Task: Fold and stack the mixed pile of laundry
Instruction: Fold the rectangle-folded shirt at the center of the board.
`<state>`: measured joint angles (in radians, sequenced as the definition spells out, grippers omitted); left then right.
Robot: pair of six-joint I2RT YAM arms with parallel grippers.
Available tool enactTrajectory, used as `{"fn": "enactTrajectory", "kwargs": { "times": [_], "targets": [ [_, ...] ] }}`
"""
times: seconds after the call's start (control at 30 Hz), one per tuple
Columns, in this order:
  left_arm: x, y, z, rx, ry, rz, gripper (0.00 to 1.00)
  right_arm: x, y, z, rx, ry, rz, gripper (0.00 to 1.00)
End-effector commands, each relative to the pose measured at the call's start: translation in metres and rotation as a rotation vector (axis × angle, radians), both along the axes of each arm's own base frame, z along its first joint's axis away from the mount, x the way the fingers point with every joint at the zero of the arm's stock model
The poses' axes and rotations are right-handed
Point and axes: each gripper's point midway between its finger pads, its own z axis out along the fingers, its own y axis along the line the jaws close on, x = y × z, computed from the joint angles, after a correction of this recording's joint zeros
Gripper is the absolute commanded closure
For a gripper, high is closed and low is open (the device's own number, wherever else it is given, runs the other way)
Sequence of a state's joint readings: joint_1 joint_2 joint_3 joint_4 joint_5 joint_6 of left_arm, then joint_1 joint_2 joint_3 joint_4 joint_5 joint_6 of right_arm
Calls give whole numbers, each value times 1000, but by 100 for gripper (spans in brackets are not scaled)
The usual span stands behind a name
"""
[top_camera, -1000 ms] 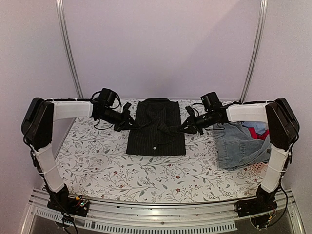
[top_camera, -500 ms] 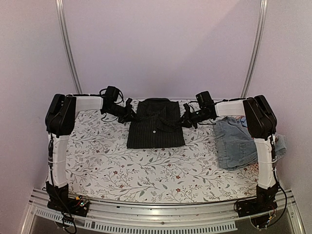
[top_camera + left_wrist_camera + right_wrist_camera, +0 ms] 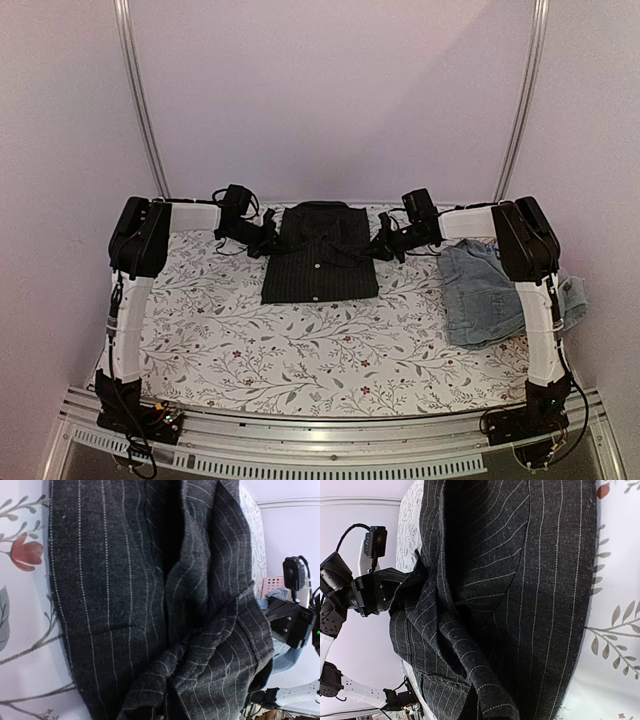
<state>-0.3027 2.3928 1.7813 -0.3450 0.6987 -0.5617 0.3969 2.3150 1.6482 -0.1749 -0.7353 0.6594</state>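
The black pinstriped shirt (image 3: pixel 320 265) lies folded at the back middle of the table. My left gripper (image 3: pixel 268 242) is at its left edge and my right gripper (image 3: pixel 381 247) at its right edge. Each is shut on a bunched fold of the shirt. In the left wrist view the shirt (image 3: pixel 125 580) fills the frame and hides my fingers. The right wrist view shows the same shirt, with my fingertips showing at the bottom edge. Faded light-blue denim (image 3: pixel 485 295) lies at the right. The red and pale blue garments are hidden.
The table has a floral cloth (image 3: pixel 300 350). A bit of the pink basket (image 3: pixel 524 345) shows under the denim at the right edge. Two metal uprights (image 3: pixel 140 100) stand at the back corners against the wall.
Both grippers have moved toward the back wall with the shirt cloth. The shirt's near edge has drawn back and the shirt looks shorter. The right arm now covers the red garment.
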Motion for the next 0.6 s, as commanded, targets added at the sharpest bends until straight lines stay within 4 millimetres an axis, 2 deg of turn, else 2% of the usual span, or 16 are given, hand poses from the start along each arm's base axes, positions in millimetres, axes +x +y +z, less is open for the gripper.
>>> {"fn": "enactTrajectory", "kwargs": {
  "times": [0.0, 0.03, 0.07, 0.17, 0.23, 0.27, 0.33, 0.37, 0.43, 0.5, 0.57],
  "targets": [
    [12, 2, -6, 19, -40, -4, 100, 9, -11, -14, -32, -1, -51, 98],
    [13, 2, -6, 18, -40, -7, 100, 9, -11, -14, -31, -4, -52, 94],
    [15, 2, -3, 20, -50, -10, 95, 10, -11, -12, -27, -7, -52, 87],
    [25, 3, 24, 10, -98, -14, 74, 14, -13, 12, -12, -48, -60, 58],
    [32, 7, 52, 2, -148, -10, 58, 17, -18, 35, -5, -89, -72, 42],
    [34, 9, 64, 0, -165, -3, 52, 17, -22, 55, 6, -122, -77, 35],
    [36, 19, 89, -15, -195, 13, 40, 13, -28, 80, 14, -164, -83, 25],
    [36, 23, 99, -21, -208, 19, 35, 9, -30, 99, 20, -198, -81, 23],
    [34, 35, 114, -12, -234, 35, 27, -4, -33, 115, 32, -216, -64, 20],
    [29, 45, 128, -9, -255, 49, 21, -23, -30, 124, 57, -216, -33, 22],
    [21, 51, 133, -16, -259, 49, 18, -45, -21, 125, 72, -205, 15, 29]
  ]
}}
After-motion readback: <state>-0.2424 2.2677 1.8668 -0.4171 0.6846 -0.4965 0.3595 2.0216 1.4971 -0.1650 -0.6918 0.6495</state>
